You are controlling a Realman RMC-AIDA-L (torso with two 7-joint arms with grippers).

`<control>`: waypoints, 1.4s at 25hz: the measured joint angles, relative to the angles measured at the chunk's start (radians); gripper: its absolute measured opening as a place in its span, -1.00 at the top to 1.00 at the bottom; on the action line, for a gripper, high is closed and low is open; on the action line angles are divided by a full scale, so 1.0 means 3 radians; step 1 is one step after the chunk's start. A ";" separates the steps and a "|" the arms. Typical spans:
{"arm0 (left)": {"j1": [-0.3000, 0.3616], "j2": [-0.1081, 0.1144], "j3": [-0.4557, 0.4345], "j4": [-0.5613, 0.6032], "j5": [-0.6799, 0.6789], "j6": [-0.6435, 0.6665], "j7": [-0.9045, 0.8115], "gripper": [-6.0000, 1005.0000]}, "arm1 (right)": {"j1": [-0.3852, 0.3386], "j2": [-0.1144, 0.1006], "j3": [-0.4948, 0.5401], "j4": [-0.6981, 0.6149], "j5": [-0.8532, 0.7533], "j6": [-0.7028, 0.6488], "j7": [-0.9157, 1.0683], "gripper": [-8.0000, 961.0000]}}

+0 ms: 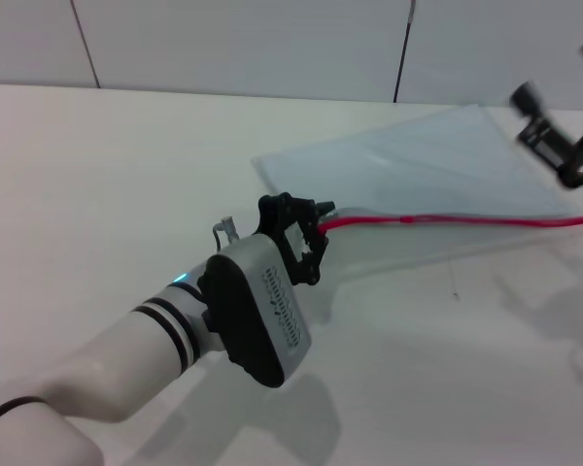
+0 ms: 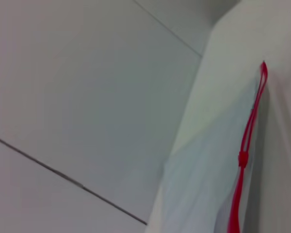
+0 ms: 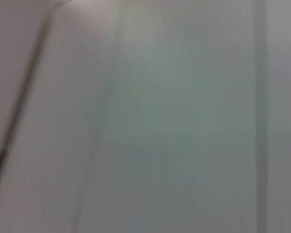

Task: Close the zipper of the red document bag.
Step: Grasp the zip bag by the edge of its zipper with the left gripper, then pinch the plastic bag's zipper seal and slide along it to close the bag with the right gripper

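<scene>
Head view: the red document bag (image 1: 437,165) lies flat toward the table's (image 1: 126,175) far right corner, the left gripper (image 1: 316,221) clamped on the zipper's (image 1: 457,220) near end; the right gripper (image 1: 554,136) hovers at the right edge, wide open. Left wrist view: a small slider (image 2: 243,158) sits midway along the zipper. Right wrist view: only blur.
</scene>
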State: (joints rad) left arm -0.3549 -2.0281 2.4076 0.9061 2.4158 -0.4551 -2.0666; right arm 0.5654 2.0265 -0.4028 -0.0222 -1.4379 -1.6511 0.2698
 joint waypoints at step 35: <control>0.0094 0.0032 0.0180 0.0032 0.0027 -0.0355 0.0011 0.89 | 0.0347 0.0025 0.0092 0.0319 -0.1166 0.1470 -0.2285 -0.47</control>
State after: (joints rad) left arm -0.3266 -2.0185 2.4616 0.9156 2.4240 -0.5616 -2.0633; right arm 0.6695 2.0341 -0.3751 0.0734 -1.7878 -1.2101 -0.4158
